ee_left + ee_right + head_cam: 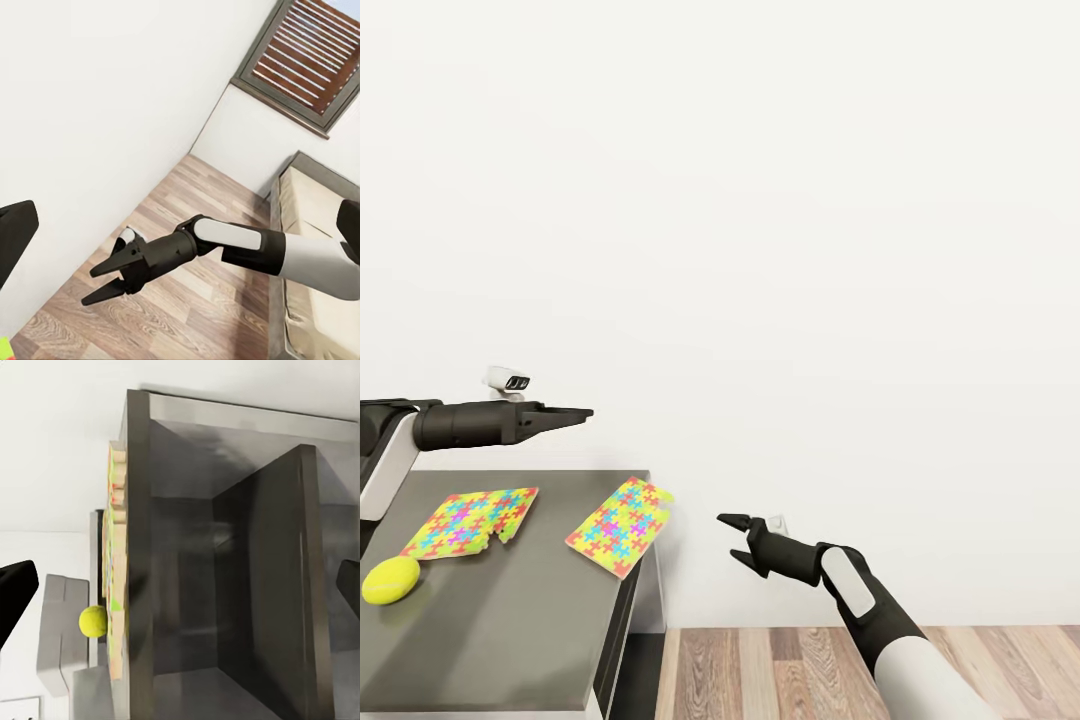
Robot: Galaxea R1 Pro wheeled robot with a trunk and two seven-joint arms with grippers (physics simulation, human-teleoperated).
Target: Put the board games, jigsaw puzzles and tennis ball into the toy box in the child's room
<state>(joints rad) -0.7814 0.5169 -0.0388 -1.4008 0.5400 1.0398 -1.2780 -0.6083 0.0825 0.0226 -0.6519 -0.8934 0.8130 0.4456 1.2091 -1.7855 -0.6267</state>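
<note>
White wall [760,200] fills most of the head view, with plank floor [810,670] below it to the right. Dark table [510,620] end sits at lower left. The bed [315,225] and a window [307,52] show in the left wrist view, well apart from the table. You see no toy box in these views, so you will have to find it before any drop.

Two puzzles lie flat on the table. The right puzzle [620,525] sits at the table's outer edge with a corner poking over it; judged from this, a sideways nudge could send it to the floor, where a thin sheet would be hard to pick up. The left puzzle [470,520] lies further in, looking bent or overlapped at one end. The ball [390,580] rests just beside it; a bump would likely roll it off.

Your left gripper [565,413] hangs above the table behind the puzzles, empty, its fingers spread wide open. Your right gripper [740,540] hovers off the table's end over the floor, fingers spread, holding nothing. The table edge stands between it and the near puzzle. Come in low and you risk striking that edge or shoving the sheet.
</note>
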